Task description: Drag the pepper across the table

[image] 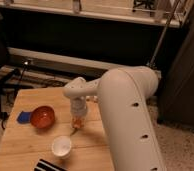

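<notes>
The tool (78, 120) points down mid-counter (25, 145), toward the right edge, on the pepper (78, 121); its grip cannot be told. The drag looks well under way.

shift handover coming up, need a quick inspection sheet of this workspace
surface: light wooden table, plank top
job's things: orange pepper under the gripper, right of the bowl
clutter: red-orange bowl, blue item beside it, white cup, striped object at the front edge
grippers: gripper pointing down at the pepper
cables: dark cable left of the table
surroundings: speckled floor, dark wall behind
</notes>
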`<action>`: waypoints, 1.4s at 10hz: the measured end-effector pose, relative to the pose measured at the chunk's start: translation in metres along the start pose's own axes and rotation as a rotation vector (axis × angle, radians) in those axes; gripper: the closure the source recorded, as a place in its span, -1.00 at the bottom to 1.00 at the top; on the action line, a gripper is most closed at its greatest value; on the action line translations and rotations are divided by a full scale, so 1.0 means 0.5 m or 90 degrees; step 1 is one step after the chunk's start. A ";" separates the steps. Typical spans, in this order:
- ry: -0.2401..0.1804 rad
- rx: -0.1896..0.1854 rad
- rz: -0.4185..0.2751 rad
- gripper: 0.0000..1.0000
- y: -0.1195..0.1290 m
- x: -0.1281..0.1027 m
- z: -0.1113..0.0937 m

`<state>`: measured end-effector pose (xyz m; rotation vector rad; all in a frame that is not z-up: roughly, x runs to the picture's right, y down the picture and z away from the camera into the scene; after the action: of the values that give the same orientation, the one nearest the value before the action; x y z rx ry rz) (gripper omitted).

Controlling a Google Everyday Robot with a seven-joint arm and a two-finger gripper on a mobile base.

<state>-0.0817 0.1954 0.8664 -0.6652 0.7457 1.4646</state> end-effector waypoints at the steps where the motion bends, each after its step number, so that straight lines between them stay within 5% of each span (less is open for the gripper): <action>1: -0.002 -0.002 0.010 0.41 -0.012 -0.006 -0.001; 14: 0.001 -0.038 0.130 0.41 -0.180 -0.023 0.006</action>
<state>0.0087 0.1897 0.8727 -0.6505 0.7926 1.6782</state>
